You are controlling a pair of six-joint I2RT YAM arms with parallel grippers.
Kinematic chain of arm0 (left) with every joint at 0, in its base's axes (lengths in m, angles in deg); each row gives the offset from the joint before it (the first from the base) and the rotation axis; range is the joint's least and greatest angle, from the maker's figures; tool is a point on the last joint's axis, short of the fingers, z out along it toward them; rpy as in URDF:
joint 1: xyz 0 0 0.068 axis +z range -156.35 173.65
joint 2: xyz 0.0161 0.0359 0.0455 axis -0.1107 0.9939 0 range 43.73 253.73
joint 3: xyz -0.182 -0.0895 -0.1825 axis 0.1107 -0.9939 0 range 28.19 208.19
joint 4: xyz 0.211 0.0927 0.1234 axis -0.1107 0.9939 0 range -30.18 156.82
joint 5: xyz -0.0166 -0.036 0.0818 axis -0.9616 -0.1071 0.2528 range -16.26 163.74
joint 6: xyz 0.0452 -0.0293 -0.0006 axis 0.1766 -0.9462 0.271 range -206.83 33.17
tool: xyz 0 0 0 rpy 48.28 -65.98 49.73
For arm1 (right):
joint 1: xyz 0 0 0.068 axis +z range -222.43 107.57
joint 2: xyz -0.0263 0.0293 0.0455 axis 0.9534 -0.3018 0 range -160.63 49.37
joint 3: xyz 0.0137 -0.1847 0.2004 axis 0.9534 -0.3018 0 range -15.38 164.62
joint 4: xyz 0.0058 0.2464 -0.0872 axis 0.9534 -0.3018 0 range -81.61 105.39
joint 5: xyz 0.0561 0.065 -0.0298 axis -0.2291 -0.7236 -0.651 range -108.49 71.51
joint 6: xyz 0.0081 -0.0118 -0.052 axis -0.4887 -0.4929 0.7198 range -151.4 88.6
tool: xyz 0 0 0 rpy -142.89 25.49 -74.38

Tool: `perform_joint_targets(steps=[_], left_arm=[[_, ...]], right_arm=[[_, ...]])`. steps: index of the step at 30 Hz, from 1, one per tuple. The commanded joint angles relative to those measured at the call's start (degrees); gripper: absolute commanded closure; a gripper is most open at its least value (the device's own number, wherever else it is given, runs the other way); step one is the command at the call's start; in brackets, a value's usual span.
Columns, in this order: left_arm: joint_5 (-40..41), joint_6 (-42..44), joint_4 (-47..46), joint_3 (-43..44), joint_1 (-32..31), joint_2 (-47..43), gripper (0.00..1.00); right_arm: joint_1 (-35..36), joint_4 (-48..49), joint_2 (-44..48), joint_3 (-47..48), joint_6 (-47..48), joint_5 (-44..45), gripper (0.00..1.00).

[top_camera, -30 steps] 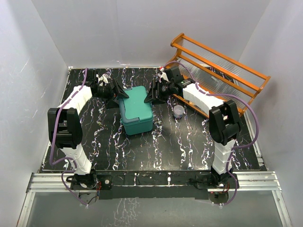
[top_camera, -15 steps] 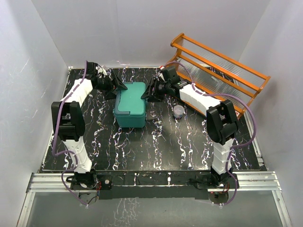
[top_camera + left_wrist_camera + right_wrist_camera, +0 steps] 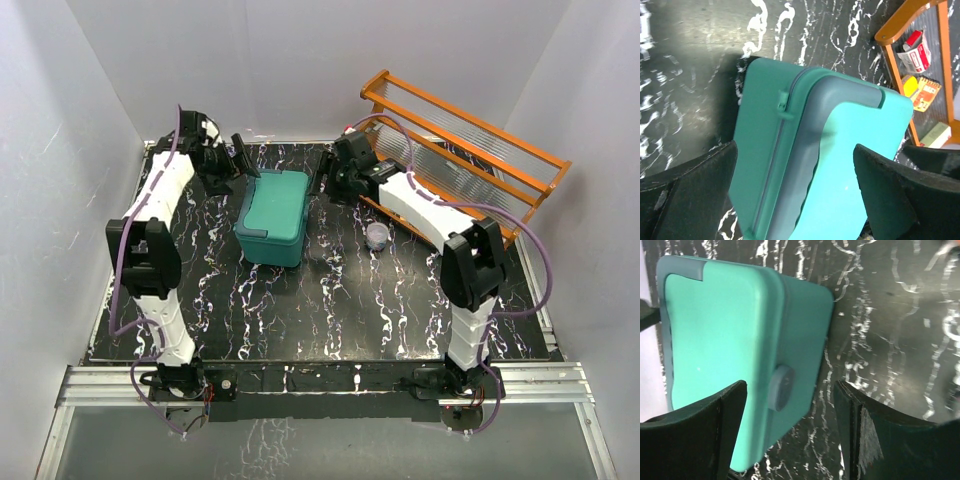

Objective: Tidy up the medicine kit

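Teal-green rounded plastic medicine kit (image 3: 272, 215), lid shut, centre frame, shifted leftward since earlier, my left gripper (image 3: 242, 160) and right gripper (image 3: 320, 185) both spread, pulled back

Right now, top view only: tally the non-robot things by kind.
medicine kit: 1
orange rack: 1
small cup: 1
Total: 3
The rack's contents are too small to count in this view.

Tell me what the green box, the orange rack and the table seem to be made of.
Medicine kit: smooth moulded plastic, teal, soft sheen, rounded corners, grey trim.
Orange rack: probably painted or varnished wood, with flat, square-edged bars.
Table: black, white-veined marble look, possibly only a printed film.
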Motion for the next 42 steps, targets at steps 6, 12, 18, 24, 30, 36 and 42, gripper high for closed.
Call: perform_joint_targets(steps=[6,12,18,24,30,36,42], left_arm=[[7.83,4.28,2.95,-8.89,0.15,-26.42,0.01],[12.29,4.86,-5.09,-28.31,0.03,-51.23,0.01],[16.87,7.08,-1.11,-33.08,0.04,-66.61,0.01],[17.92,7.52,3.98,-29.18,-0.06,-72.71,0.01],[16.88,8.34,4.06,-27.08,-0.1,-75.59,0.01],[16.79,9.27,3.61,-26.66,-0.06,-77.56,0.01],[16.9,9.25,3.54,-26.91,-0.05,-79.02,0.01]], right_arm=[[-0.56,-4.39,24.42,-13.36,13.51,12.19,0.3],[-0.61,-3.72,42.45,-26.58,16.89,19.35,0.26],[-0.61,-4.92,59.55,-30.49,19.98,25.88,0.15],[-0.64,-7.62,69.13,-29.22,22.18,29.85,0.02],[-0.58,-9.68,74.74,-29.15,22.28,33.34,0.02],[-0.58,-9.55,78.73,-29.97,21.89,35.4,0.02],[-0.58,-9.55,80.3,-30.41,20.91,35.96,0.02]])
